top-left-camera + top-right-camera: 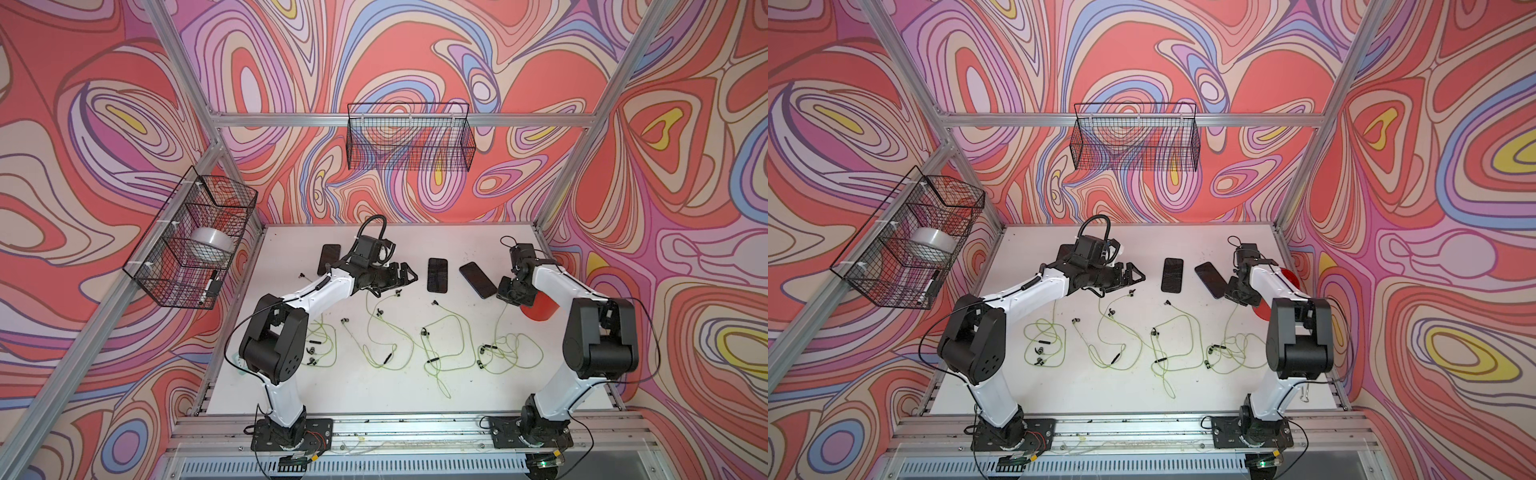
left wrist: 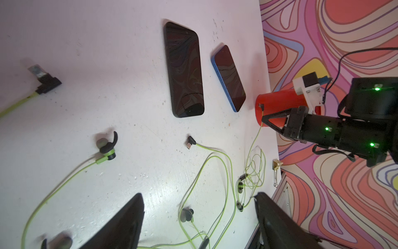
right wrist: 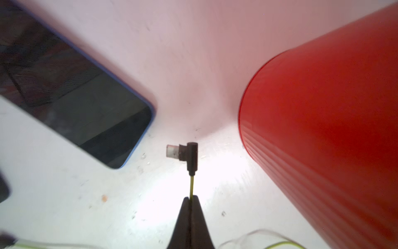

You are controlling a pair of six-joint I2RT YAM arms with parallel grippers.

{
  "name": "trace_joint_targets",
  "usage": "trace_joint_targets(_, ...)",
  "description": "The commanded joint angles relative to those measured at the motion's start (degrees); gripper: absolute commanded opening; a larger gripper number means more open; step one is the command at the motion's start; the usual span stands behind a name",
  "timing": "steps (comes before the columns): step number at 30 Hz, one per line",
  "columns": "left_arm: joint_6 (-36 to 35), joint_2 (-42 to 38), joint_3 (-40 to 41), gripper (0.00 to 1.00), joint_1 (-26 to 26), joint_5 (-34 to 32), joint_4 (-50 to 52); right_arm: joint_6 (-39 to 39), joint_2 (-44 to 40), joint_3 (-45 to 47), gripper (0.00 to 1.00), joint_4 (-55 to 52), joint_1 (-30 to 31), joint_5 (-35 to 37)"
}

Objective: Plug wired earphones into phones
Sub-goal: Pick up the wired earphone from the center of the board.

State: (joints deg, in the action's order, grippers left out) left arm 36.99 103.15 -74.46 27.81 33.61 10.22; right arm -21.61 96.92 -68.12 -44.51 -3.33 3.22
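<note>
1. Right gripper point(image 3: 189, 201): fingers pressed fully together on a thin yellow-green earphone cord point(image 3: 191, 185), pinching it just behind its small dark right-angle plug point(image 3: 189, 155). The plug stays clear of the pads, probably so its metal tip can be aimed.
2. Plug: near the right edge of the white table point(image 1: 374, 395), its tip turned toward item 3; not inserted.
3. Flat black smartphone with a blue rim point(image 3: 75, 101): lies face up and askew, near the plug.
4. Red ribbed plastic cup point(image 3: 323, 129): sits by the right edge, close beside the grip. I judge it a collision risk.
5. Left gripper point(image 1: 405, 277): jaws wide apart and empty, hovering over the table's middle, perhaps ready to steady a phone.
6. Glossy black smartphone point(image 1: 437, 275): lies beside item 3. Another point(image 1: 330, 257) lies partly behind the left arm; a fourth is not visible.
7. Remaining yellow-green earphones point(image 1: 395, 332): loose across the middle, unplugged.
</note>
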Motion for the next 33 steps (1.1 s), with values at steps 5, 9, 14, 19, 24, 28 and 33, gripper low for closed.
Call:
trace_joint_targets(5, 17.03, 2.85, 8.14, 0.76, 2.61, 7.03, -27.97, 3.19, -8.89, 5.05, 0.0, 0.36, 3.07, -17.79)
trace_joint_targets(9, 23.85, 6.91, 9.92, 0.71, 5.28, 8.23, -39.96, 1.23, -10.83, 6.19, 0.0, 2.03, 9.2, -22.4)
trace_joint_targets(14, 24.7, 9.65, 8.99, 0.68, 7.34, 6.51, -40.8, -1.86, -10.65, 6.16, 0.0, 5.12, 17.75, -24.31)
trace_joint_targets(19, 26.57, 11.02, 8.95, 0.61, 7.53, 7.0, -42.03, -3.55, -10.28, 6.07, 0.0, 7.69, 21.96, -24.89)
trace_joint_targets(24, 29.34, 12.25, 9.13, 0.53, 7.93, 7.48, -43.33, -4.16, -9.82, 6.3, 0.0, 9.63, 23.28, -24.64)
trace_joint_targets(28, 30.29, 12.55, 9.37, 0.47, 7.96, 7.74, -44.43, -4.33, -9.39, 6.57, 0.0, 10.4, 23.36, -24.76)
trace_joint_targets(33, 31.09, 12.8, 9.37, 0.37, 7.96, 7.99, -45.11, -4.53, -8.72, 6.86, 0.0, 11.28, 23.46, -24.85)
